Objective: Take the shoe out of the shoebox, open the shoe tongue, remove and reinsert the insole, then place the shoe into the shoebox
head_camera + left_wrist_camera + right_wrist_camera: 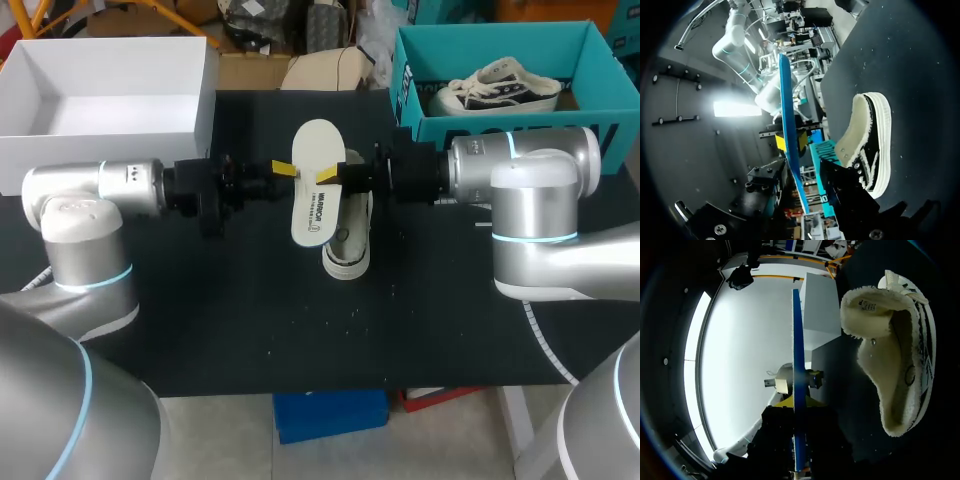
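I am working on the insole step. My right gripper (330, 177) is pinching the insole (317, 190) at one edge and holding it flat in the air above the shoe (348, 248), which is lying on the table (200, 320), out of the shoebox (500, 132). My left gripper (284, 170) is sitting at the opposite edge, and it is not gripping yet. Next, I judge, I will be closing my left gripper on the insole and letting go with my right.

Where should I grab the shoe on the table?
Probably the collar rim, from above: the shoe stands on its sole, fleece-lined opening up and tongue pulled open, so the rim is a thin wall to pinch.
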You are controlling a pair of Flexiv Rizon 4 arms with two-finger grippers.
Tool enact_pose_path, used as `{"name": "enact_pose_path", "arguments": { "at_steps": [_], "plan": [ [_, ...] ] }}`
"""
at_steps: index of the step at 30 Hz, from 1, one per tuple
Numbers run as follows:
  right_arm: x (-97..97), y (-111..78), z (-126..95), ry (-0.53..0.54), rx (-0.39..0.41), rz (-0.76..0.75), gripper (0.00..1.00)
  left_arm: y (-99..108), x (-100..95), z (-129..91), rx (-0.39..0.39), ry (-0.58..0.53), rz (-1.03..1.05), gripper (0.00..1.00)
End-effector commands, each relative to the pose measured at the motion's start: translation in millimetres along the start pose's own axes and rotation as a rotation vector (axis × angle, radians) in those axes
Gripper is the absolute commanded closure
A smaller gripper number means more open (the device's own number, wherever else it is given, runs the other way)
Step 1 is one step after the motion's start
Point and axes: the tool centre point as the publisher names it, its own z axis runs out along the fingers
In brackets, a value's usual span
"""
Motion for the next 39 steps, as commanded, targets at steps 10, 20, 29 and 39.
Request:
{"name": "enact_pose_path", "arguments": {
  "at_steps": [10, 20, 29, 39],
  "plan": [
    [-0.2, -0.2, 1, -0.001, -0.003, 0.000, 1.00, 7, -3.6, 26, 0.025, -0.017, 0.028, 0.62],
    [-0.2, -0.2, 1, -0.001, -0.003, 0.000, 1.00, 2, -2.9, 36, 0.028, -0.030, 0.023, 0.81],
    [-0.2, -0.2, 1, -0.001, -0.003, 0.000, 1.00, 3, -3.1, 36, 0.007, -0.025, 0.026, 0.86],
    [-0.2, -0.2, 1, -0.001, -0.003, 0.000, 1.00, 3, -1.1, 30, -0.013, -0.025, 0.024, 0.93]
  ]
}}
